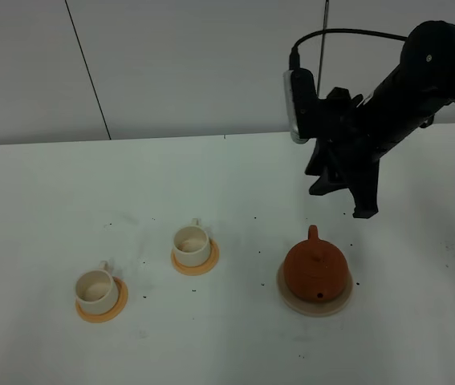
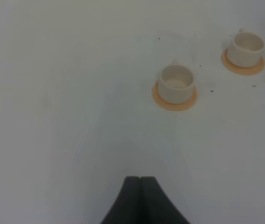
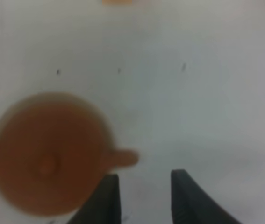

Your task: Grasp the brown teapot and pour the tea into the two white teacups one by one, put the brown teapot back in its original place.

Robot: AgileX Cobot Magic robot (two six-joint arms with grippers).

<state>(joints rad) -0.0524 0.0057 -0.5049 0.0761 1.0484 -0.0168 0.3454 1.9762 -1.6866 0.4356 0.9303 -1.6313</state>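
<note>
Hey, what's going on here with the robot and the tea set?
The right gripper hovers open above and a little behind the brown teapot, holding nothing. The teapot sits on its beige mat, not yet lifted. The left teacup and the right teacup stand off to the pot's left in the high view. The left gripper is shut, empty and away from the cups.
</note>
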